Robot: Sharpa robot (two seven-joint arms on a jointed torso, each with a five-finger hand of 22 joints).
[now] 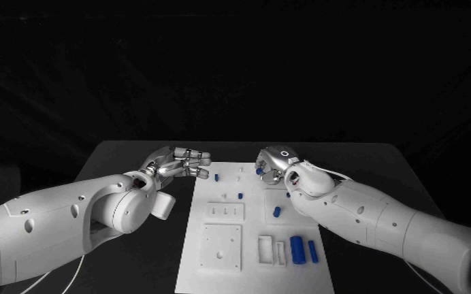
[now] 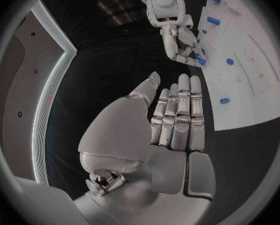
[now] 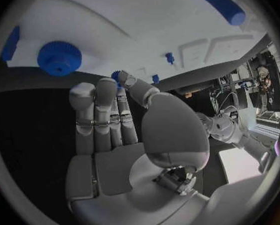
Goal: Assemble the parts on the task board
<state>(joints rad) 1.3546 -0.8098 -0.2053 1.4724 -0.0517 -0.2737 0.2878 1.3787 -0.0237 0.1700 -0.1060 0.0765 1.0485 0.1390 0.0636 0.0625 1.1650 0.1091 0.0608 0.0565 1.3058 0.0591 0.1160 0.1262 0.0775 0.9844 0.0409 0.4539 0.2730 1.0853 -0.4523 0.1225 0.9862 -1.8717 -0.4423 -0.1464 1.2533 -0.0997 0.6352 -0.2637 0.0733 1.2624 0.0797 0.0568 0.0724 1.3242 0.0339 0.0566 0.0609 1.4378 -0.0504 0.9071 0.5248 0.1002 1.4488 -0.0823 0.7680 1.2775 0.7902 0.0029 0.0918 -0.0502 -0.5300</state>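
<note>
The black table [image 1: 128, 154] spreads wide under both arms, and the white task board [image 1: 253, 267] lies along its middle, running from the near edge toward the far side. The left hand [image 1: 180, 163] hovers just off the board's far left corner, over bare table; seen from its own wrist, the fingers [image 2: 179, 116] lie straight and side by side with the thumb out to one side, holding nothing. The right hand [image 1: 278, 165] sits at the board's far right edge, and there a small blue part [image 2: 200, 61] is pinched at its fingertips, a toothed blue piece against the thumb tip in its wrist view. On the board's near right lie 2 blue cylinders [image 1: 297, 247], side by side, beside white raised blocks. A smaller blue part [image 1: 277, 211] lies mid-board, and a tiny blue peg [image 1: 216, 177] stands toward the far left.
</note>
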